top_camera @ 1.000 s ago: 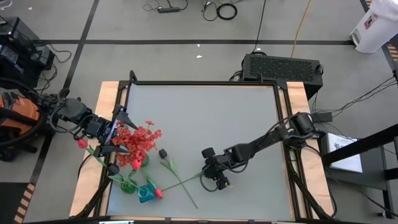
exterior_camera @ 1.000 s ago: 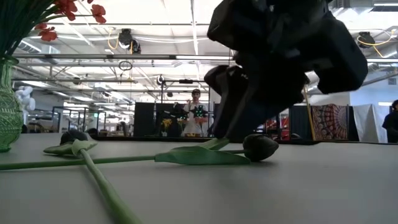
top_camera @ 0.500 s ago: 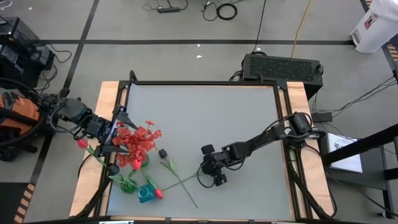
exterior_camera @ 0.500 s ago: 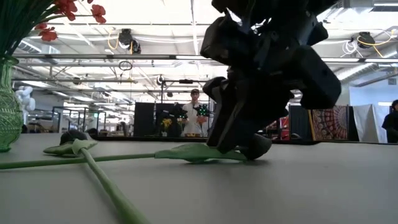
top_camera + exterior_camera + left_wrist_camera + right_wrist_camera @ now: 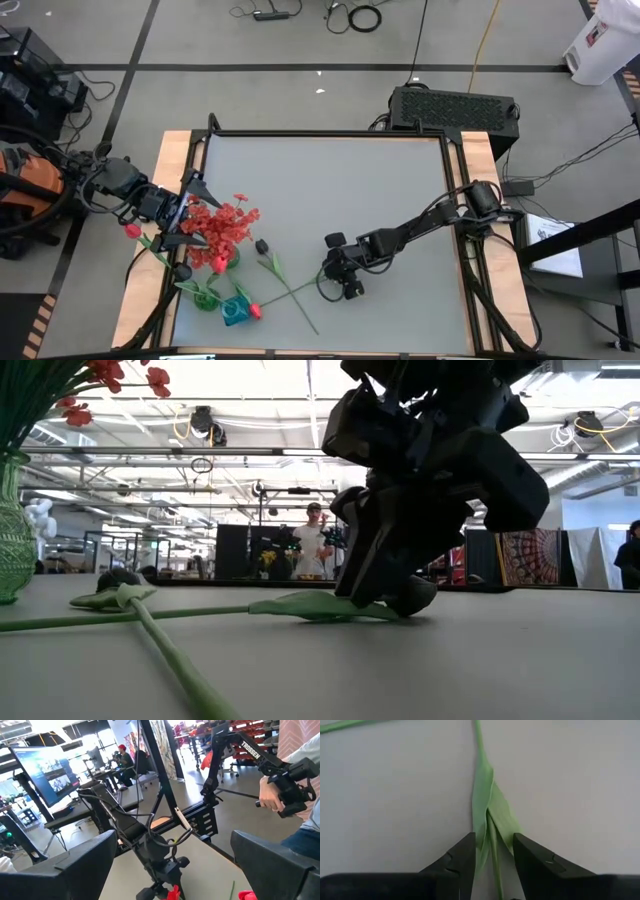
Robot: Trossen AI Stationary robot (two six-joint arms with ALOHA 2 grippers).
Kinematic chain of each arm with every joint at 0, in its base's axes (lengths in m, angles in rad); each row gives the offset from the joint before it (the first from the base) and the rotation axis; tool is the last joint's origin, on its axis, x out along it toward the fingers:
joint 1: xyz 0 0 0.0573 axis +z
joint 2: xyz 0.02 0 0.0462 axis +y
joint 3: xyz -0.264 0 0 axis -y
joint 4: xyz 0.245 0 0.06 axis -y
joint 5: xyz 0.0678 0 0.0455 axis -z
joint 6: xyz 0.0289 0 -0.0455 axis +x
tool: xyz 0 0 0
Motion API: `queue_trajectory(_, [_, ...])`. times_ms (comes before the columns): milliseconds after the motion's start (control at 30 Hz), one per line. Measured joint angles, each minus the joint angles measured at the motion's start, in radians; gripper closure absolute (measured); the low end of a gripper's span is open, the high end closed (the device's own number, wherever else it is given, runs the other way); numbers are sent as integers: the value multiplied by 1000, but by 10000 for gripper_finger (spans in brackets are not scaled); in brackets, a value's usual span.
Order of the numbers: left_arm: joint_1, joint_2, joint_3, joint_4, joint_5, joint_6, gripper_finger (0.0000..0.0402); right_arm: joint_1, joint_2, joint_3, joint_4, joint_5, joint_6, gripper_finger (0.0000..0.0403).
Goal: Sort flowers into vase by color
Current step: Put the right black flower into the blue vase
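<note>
Our right gripper (image 5: 492,862) is sitting low on the surface (image 5: 330,190), its fingers (image 5: 462,860) narrowly parted around the leafy green stem (image 5: 487,815) of a flower lying flat, not yet clamped as far as we can judge. Our left gripper (image 5: 185,215) is hanging wide open beside the red blooms (image 5: 225,228) already standing in the green vase (image 5: 12,540). We are judging the sort partly done: two crossed flowers (image 5: 285,285) are lying near the front edge.
</note>
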Motion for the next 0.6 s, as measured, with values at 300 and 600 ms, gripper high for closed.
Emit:
queue_trajectory(300, [0, 0, 0, 0, 0, 0, 4, 0, 0, 0, -18, -3, 23, 280])
queue_trajectory(600, [0, 0, 0, 0, 0, 0, 4, 0, 0, 0, -29, -5, 45, 295])
